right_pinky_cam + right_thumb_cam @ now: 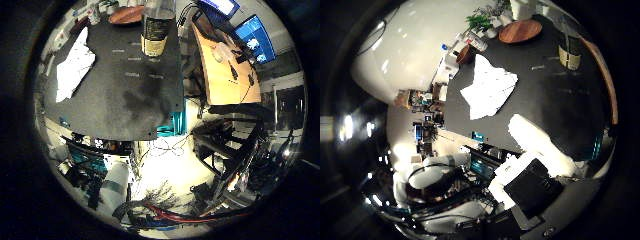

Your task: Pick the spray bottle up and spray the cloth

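Note:
The spray bottle (155, 30) stands upright on the black table (130, 100), near its far edge; it has a clear body and a dark label. It also shows in the right thumb side palm view (570, 50). The white cloth (488, 86) lies crumpled on the same table, away from the bottle; the right little finger side palm view shows it too (75, 62). My hand (542, 150) is well above the table's near edge, away from both. Its white and black fingers reach out straight and hold nothing.
A brown round plate (520, 30) lies on the table beside the bottle, with a green plant (480, 18) behind it. A wooden desk (225, 62) with monitors (250, 30) stands beside the table. Cluttered gear (100, 165) lies on the floor below the table's edge.

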{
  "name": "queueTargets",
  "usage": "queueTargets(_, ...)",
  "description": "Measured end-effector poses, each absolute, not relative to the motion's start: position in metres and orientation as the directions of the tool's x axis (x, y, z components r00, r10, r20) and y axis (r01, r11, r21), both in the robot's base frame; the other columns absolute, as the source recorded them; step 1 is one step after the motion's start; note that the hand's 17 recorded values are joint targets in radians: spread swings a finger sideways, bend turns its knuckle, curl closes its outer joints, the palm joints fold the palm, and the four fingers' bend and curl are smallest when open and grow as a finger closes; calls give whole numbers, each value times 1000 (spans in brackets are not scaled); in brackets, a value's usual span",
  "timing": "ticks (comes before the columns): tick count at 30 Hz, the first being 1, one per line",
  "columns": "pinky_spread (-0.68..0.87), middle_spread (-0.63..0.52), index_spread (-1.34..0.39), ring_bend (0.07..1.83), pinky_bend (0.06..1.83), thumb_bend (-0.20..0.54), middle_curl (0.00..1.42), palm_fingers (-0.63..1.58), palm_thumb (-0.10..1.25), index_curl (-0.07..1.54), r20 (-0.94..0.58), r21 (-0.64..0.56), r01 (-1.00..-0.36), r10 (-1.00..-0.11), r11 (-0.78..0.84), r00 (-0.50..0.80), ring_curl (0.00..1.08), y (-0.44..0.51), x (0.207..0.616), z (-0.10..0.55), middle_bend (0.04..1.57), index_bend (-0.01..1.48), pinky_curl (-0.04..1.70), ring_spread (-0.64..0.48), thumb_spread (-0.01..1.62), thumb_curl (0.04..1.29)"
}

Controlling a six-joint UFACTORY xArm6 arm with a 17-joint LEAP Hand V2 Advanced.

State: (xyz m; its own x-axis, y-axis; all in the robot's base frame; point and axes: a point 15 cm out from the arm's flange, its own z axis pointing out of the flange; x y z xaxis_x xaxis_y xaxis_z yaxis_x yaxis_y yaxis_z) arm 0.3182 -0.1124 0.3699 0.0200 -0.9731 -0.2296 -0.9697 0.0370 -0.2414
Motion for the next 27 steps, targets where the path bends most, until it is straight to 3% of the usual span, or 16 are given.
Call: queueTargets(27,375,-36,-315,194,187,-23,381,296,736,379,-333,-350,-910,-937,224,-103,219,-167,304,383,280,181,239,144,1104,384)
